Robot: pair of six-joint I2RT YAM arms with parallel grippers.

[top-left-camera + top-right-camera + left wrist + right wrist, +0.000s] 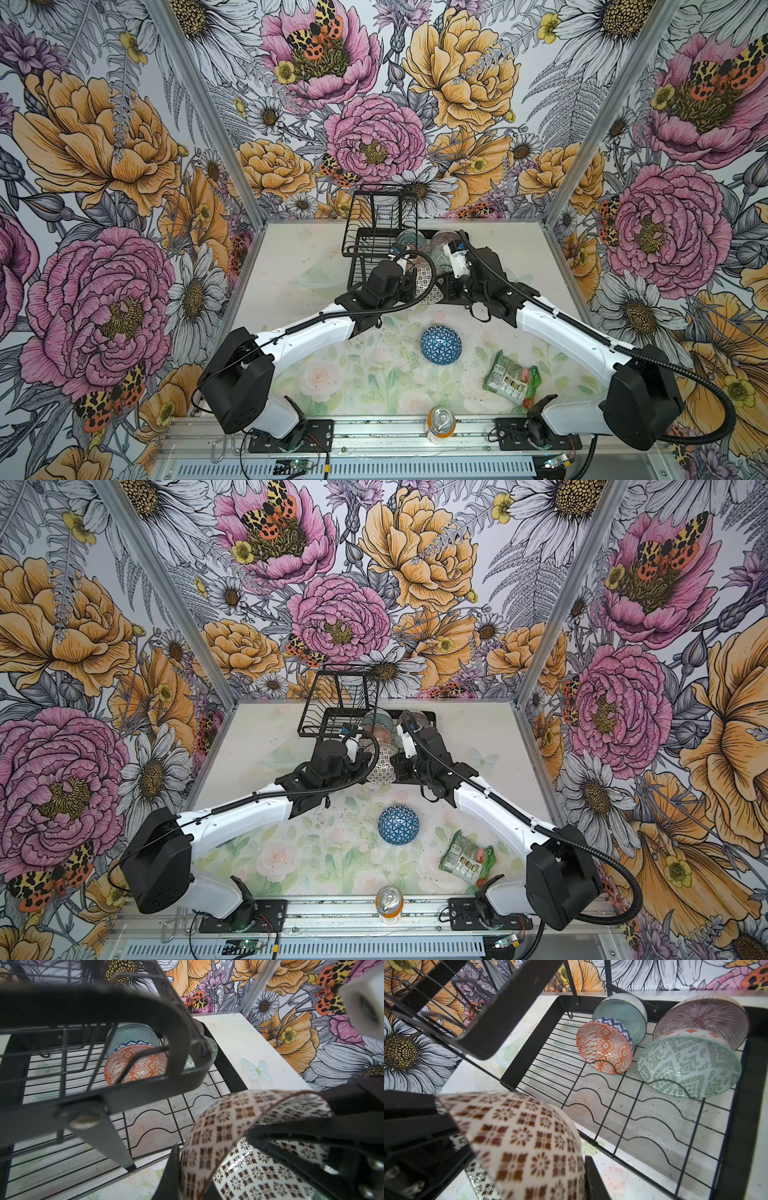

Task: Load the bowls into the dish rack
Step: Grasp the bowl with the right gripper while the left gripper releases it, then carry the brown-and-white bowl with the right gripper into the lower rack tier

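Gripping the lattice bowl [525,1130] from both sides, the left claw [230,1159] and the right claw [508,1159] are each clamped on its wall at the near edge of the dish rack [753,1084]. Four bowls lean on the rack's lower tier, toward its far side: teal bowl [623,1014], orange bowl [604,1047], pink-striped bowl [702,1016] and grey-green bowl [689,1066]. The blue-triangle bowl [441,345] lies upside down on the tabletop [374,374], nearer and apart from the rack.

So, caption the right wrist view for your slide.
Four bowls in the dish rack, lattice bowl gripped at its edge.
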